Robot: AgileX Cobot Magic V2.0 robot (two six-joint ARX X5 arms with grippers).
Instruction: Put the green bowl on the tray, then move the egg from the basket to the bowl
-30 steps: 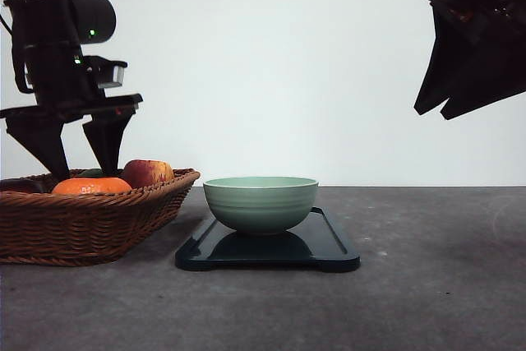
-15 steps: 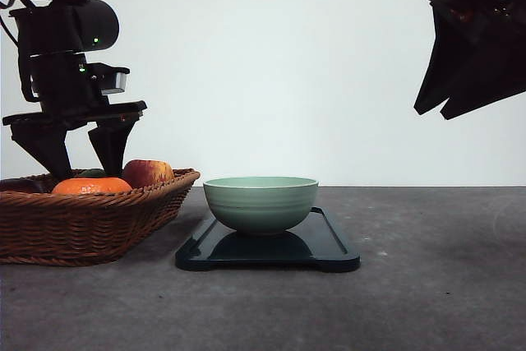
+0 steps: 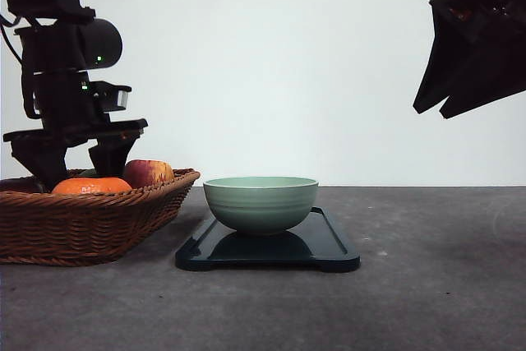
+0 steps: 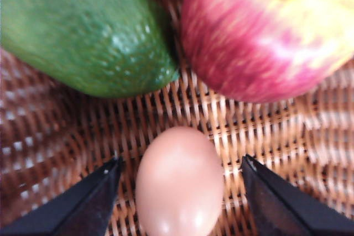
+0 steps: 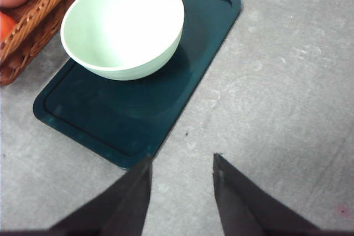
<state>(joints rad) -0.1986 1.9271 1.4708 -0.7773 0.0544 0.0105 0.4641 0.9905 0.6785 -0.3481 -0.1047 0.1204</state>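
Straddling the egg [image 4: 180,183] with spread left gripper [image 4: 180,192], untouched; risked cracking it, or nudging the nearby apple [image 4: 265,31] and avocado [image 4: 88,31].

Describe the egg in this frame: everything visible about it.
The egg is pale brown, smooth and slightly glossy, whole as far as it shows. It lies on the woven floor of the basket, between the open fingers of the left gripper, neither finger touching it. An apple and a green fruit lie nearby, apart from it.
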